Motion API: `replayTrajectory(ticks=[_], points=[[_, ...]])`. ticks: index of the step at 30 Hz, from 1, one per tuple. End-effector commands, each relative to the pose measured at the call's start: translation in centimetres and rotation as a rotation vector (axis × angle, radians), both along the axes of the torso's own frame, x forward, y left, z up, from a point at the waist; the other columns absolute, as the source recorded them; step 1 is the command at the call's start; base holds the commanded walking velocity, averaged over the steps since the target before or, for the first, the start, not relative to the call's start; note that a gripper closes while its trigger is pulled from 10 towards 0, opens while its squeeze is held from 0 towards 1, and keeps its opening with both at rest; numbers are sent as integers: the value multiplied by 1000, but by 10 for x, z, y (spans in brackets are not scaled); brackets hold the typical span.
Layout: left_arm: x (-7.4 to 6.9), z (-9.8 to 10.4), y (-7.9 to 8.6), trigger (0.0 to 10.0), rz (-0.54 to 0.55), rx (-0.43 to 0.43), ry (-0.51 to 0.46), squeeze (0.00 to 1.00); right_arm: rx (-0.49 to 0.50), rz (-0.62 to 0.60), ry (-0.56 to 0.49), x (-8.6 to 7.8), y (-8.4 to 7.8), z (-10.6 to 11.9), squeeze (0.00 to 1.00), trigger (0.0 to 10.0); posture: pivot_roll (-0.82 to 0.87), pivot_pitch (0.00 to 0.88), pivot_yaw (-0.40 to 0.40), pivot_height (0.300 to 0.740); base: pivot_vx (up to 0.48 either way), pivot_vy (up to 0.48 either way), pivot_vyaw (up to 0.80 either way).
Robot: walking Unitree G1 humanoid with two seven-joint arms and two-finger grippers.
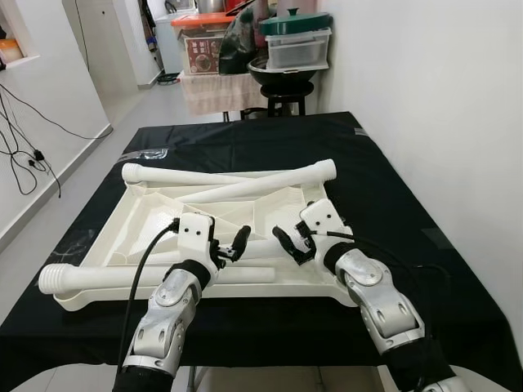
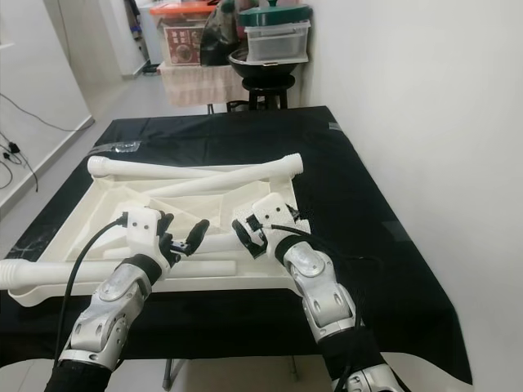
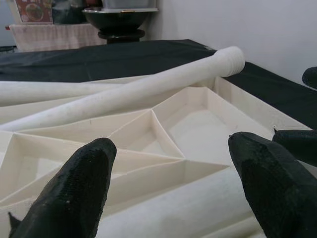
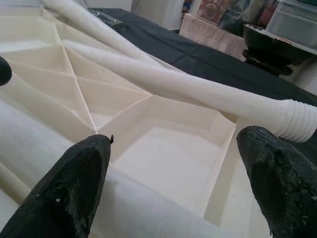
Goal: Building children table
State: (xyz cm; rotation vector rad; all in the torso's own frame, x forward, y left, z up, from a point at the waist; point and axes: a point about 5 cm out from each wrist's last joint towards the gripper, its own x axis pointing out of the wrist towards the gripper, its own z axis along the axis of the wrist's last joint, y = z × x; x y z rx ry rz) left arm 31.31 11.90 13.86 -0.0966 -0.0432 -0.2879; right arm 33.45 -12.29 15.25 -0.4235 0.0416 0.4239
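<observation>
Assembly barely begun, judging by the layout. White plastic tabletop (image 1: 147,214) lay upside down on the black-covered table (image 1: 384,188), ribbed underside facing up. Four white legs seen, all loose as far as could be told — none standing upright in a corner socket. One leg (image 1: 176,174) lay along the far edge of the tabletop; a second leg (image 1: 261,184) crossed diagonally above the ribs, its threaded end poking past the far right corner. A third leg (image 1: 98,278) lay along the near edge, threaded end sticking out past the near left corner. A fourth (image 1: 245,251), shorter-looking in view, lay just beyond it, between the two grippers.

Left gripper (image 1: 231,247) hovered low over the near middle of the tabletop, fingers spread, nothing pinched. Right gripper (image 1: 288,242) faced it from the other side, fingers likewise spread and empty. In the wrist views, open black fingertips (image 3: 79,188) framed the ribbed compartments and a leg passing right beneath.

Left to do, by this reading: all of it — picking up each leg, seating its threaded end in a corner socket, twisting home, then turning the piece upright. Sockets themselves hard to make out. Most likely next step: closing on the leg lying between the grippers.

Behind the table, a stool (image 1: 284,96) stacked with a basin and lidded containers.
</observation>
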Motion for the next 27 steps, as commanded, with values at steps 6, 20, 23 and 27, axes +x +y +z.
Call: replayTrajectory(ticks=[6, 20, 23, 27], points=[[-2, -6, 5, 10000, 4, 29, 29, 0, -48, 13, -5, -3, 7, 3, 0, 10000, -75, 0, 59, 740, 0, 0, 0], [-2, -5, 7, 10000, 10, 32, 30, 0, -129, 109, 44, -8, 11, 6, 0, 10000, -72, 0, 64, 740, 0, 0, 0], [-2, -5, 7, 10000, 10, 32, 31, 0, -182, 106, 56, -2, 7, 12, 0, 10000, -72, 0, 64, 740, 0, 0, 0], [-2, -4, 6, 10000, 11, 31, 32, 0, -247, 97, 90, 8, 2, 18, 0, 10000, -66, 0, 56, 740, 0, 0, 0]])
